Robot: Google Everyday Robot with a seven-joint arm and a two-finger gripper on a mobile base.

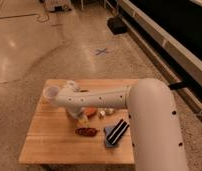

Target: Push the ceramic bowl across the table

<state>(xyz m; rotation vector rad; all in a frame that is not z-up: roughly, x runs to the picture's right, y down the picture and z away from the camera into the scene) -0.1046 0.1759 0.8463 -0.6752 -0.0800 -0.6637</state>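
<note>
— Bowl first: where is it?

— Only a sliver of the ceramic bowl point(90, 110) shows, orange-red, just under the white forearm near the middle of the table point(49, 145). The arm hides most of it, rim included.

— And the gripper?

— The gripper point(78, 118) hangs below the elbow, pointing down at the tabletop just left of the bowl. Whether its fingers are spread or closed I cannot tell; the wrist covers them.

— So which step is this?

— I'd judge the push already well under way: the tool sits beside the bowl, which has shifted toward the front left.

— What's around it?

— A small dark red oblong object point(86, 131) lies just in front of the bowl, a dark ridged item point(117, 133) sits to the right near the arm's base, and the plastic cup point(50, 93) stands at the far left corner.

— Next move?

— Probably a continued low, steady sideways sweep against the bowl's wall, kept clear of the red object and away from the table's edge.
</note>
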